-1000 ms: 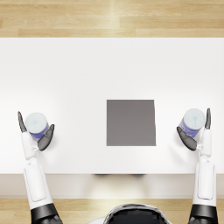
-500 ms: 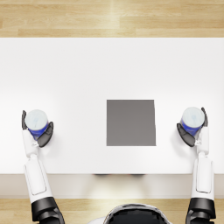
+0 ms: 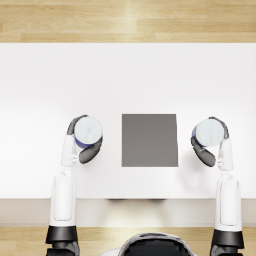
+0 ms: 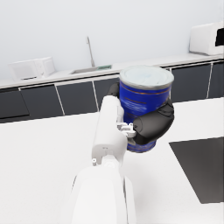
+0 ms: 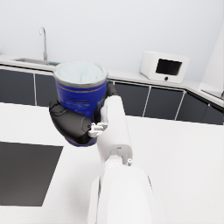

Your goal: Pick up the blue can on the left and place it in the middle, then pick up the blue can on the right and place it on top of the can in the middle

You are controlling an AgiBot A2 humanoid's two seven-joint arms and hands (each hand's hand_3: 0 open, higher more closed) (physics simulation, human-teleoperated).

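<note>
A blue can with a pale lid [image 3: 88, 131] is in the grip of my left hand [image 3: 86, 148], just left of the dark grey square mat [image 3: 149, 140] at the table's middle. In the left wrist view the fingers wrap the blue can [image 4: 144, 98] and the left hand [image 4: 148, 127] holds it upright. A second blue can [image 3: 209, 132] is held by my right hand [image 3: 206, 153], just right of the mat. The right wrist view shows this can [image 5: 81, 94] upright in the right hand [image 5: 72, 124]. Nothing lies on the mat.
The white table [image 3: 128, 75] stretches far behind the mat, with a wooden floor [image 3: 128, 20] beyond its far edge. The wrist views show a kitchen counter with a sink [image 4: 89, 68] and a white microwave [image 5: 164, 66] in the background.
My left hand has carried its can well to the right, close to the mat's left edge. My right hand has shifted its can slightly inward toward the mat.
</note>
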